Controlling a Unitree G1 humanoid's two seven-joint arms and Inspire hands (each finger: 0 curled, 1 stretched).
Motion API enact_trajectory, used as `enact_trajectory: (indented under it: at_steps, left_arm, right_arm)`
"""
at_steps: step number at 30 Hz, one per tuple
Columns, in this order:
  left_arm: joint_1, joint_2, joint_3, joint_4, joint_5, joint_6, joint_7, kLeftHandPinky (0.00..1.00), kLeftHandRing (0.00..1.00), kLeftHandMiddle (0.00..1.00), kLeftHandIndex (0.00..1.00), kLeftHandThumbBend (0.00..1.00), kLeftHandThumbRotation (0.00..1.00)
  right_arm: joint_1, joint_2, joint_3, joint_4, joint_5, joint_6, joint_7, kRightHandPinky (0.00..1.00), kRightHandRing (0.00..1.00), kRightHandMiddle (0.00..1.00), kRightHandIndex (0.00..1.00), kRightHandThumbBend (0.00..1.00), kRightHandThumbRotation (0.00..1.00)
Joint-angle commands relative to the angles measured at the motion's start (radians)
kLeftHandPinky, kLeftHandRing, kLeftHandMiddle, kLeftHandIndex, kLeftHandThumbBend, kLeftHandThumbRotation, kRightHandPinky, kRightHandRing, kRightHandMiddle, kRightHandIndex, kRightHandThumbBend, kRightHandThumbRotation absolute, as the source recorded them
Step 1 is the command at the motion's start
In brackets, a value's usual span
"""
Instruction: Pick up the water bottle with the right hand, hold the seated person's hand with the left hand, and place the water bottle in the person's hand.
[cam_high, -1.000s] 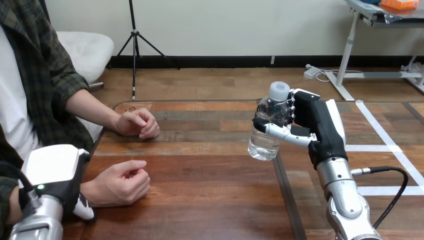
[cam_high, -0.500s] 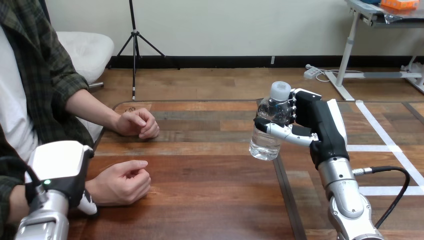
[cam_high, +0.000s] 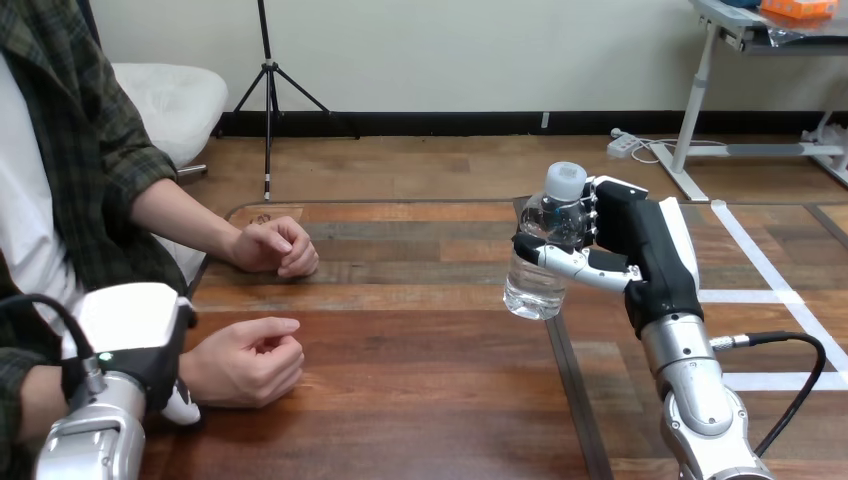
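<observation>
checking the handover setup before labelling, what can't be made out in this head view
1. Left hand: whether it grips the person's lower hand or its wrist. The left hand's own white back covers the contact.
2. Water bottle: its middle band, covered by the right hand curled round it.
3. Person's upper hand: its palm, turned down against the table.

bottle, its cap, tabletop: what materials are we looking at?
The water bottle looks like thin clear plastic, glossy: the table shows through it and it catches highlights. Its cap is opaque white and matte, likely plastic. The table is dark brown wood or a wood-look veneer, semi-gloss: grain, plank seams and soft reflections show; solid or veneer cannot be told.
</observation>
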Motion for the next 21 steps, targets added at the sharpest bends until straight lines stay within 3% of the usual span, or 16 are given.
enact_trajectory:
  at_steps: [1,7,16,21]
  left_arm:
    - [-0.008,0.006,-0.069,0.037,-0.011,0.007,-0.099,0.69,0.72,0.75,0.74,0.86,0.0]
    - [-0.034,0.013,-0.09,0.021,-0.029,0.044,-0.271,0.68,0.72,0.76,0.76,0.78,0.0]
    - [-0.043,0.03,-0.102,-0.012,-0.084,0.047,-0.409,0.6,0.63,0.69,0.76,0.77,0.0]
    - [-0.033,0.036,-0.104,-0.039,-0.106,0.055,-0.448,0.57,0.61,0.67,0.75,0.78,0.0]
  right_arm:
    - [-0.056,-0.004,-0.016,-0.062,0.026,-0.012,0.012,0.37,0.42,0.48,0.49,0.72,0.0]
    - [-0.057,-0.005,-0.016,-0.062,0.029,-0.01,0.016,0.37,0.42,0.48,0.5,0.72,0.0]
    - [-0.057,-0.008,-0.015,-0.066,0.025,-0.001,0.011,0.37,0.42,0.47,0.5,0.72,0.0]
    - [-0.057,-0.008,-0.015,-0.066,0.027,-0.002,0.014,0.37,0.42,0.47,0.5,0.72,0.0]
